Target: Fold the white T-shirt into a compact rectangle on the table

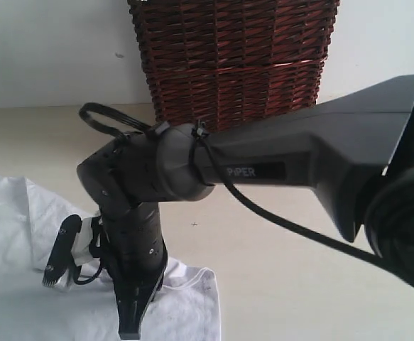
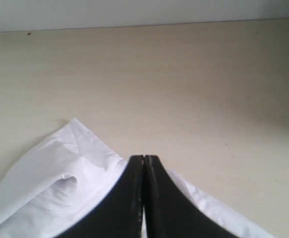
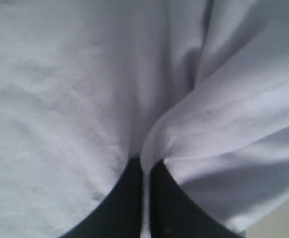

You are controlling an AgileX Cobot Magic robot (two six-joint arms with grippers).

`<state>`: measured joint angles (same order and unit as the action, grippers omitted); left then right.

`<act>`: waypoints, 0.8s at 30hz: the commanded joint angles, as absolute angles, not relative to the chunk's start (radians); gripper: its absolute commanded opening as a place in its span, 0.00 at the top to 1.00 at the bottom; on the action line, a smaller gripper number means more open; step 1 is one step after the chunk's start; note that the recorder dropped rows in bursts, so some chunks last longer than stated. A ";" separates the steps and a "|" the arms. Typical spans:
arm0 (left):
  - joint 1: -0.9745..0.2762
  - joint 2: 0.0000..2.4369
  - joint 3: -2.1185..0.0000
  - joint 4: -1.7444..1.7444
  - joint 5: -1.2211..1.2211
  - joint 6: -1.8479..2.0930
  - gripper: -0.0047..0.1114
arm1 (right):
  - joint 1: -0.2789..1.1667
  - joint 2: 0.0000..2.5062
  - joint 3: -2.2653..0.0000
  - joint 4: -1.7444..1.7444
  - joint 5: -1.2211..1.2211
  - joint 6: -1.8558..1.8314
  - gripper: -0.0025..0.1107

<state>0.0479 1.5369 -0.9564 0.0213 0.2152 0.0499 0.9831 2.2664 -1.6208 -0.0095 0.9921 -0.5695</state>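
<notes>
Right hand [image 3: 145, 162] pinching white T-shirt [image 3: 60, 99] fold, left hand [image 2: 144, 157] closed and empty above the table, beige table [image 2: 184, 74]

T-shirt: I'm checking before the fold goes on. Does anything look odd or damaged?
Nothing stands out. The T-shirt lies rumpled on the table, puckered where the right gripper pinches a fold; no stains or tears show.

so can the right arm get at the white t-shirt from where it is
Looks like yes: the right tool is shut on a fold of the white T-shirt, with nothing between them.
</notes>
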 commanded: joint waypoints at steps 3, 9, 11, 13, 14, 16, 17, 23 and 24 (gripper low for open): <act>0.048 1.531 -0.957 0.006 0.214 0.042 0.96 | 0.992 2.302 -1.612 -0.114 1.017 -0.492 0.96; 0.048 1.531 -0.957 0.006 0.214 0.042 0.96 | 0.992 2.223 -1.612 -0.133 0.993 -0.487 0.64; 0.048 1.531 -0.957 0.006 0.214 0.042 0.96 | 0.992 2.189 -1.612 -0.133 0.991 -0.485 0.52; 0.048 1.531 -0.957 0.006 0.214 0.042 0.96 | 0.992 2.156 -1.612 -0.133 0.991 -0.477 0.46; 0.048 1.531 -0.957 0.000 0.213 0.042 0.96 | 0.992 2.139 -1.612 -0.133 0.986 -0.465 0.45; 0.048 1.531 -0.957 -0.005 0.211 0.042 0.96 | 0.992 2.104 -1.612 -0.133 0.950 -0.461 0.45; 0.048 1.531 -0.957 -0.007 0.211 0.042 0.96 | 0.992 2.075 -1.612 -0.140 0.836 -0.407 0.45; 0.048 1.531 -0.957 -0.023 0.237 0.043 0.96 | 0.887 2.161 -1.612 -0.041 0.509 -0.085 0.45; 0.048 1.531 -0.957 -0.023 0.237 0.043 0.96 | 0.887 2.172 -1.612 0.017 0.526 -0.146 0.45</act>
